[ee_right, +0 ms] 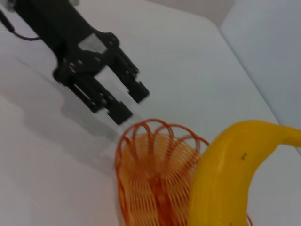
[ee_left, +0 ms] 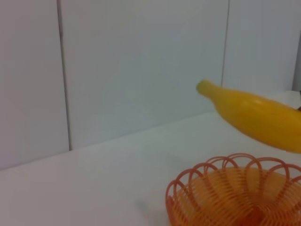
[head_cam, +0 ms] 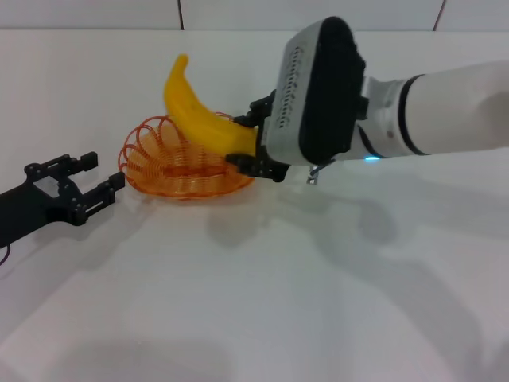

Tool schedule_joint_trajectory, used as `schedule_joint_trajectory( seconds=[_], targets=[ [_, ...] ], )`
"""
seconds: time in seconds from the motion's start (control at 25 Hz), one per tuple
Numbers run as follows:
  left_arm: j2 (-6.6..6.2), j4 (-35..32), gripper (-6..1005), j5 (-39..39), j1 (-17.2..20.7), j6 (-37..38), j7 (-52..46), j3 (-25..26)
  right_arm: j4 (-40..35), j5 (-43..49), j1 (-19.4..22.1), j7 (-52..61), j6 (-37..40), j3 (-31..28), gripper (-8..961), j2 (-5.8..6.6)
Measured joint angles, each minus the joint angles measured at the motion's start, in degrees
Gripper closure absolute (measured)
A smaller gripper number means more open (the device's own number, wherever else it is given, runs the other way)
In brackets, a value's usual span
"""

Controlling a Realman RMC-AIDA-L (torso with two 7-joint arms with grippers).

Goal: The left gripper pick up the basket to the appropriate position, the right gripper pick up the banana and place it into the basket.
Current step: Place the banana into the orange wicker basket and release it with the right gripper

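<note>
The orange wire basket sits on the white table; it also shows in the left wrist view and the right wrist view. My right gripper is shut on the yellow banana and holds it just above the basket, its free end pointing up and away. The banana also shows in the left wrist view and the right wrist view. My left gripper is open and empty, just left of the basket, apart from its rim; it also shows in the right wrist view.
The white table spreads wide in front and to the right. A white tiled wall stands behind the table's far edge.
</note>
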State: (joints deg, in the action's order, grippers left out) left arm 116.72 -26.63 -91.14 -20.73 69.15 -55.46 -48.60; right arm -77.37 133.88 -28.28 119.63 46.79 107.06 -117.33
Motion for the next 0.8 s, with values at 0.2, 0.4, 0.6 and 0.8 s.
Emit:
schedule_joint_trajectory(
  seconds=[0.2, 0.4, 0.6, 0.8],
  targets=[
    [0.0, 0.0, 419, 0.04, -0.13, 0.16, 0.0, -0.36, 1.66, -0.03, -1.92, 0.0, -3.7, 2.66, 401, 0.0],
    [0.0, 0.0, 419, 0.2, -0.32, 0.19, 0.0, -0.82, 3.81, 0.0, -3.86, 0.0, -5.79, 5.11, 392, -0.07],
    [0.0, 0.0, 419, 0.18, -0.62, 0.19, -0.05, -0.82, 5.83, 0.13, -5.34, 0.0, -7.93, 7.11, 383, -0.09],
    [0.0, 0.0, 419, 0.11, -0.65, 0.19, -0.05, -0.8, 7.98, 0.21, -7.34, -0.01, -8.57, 8.12, 374, -0.13]
  ],
)
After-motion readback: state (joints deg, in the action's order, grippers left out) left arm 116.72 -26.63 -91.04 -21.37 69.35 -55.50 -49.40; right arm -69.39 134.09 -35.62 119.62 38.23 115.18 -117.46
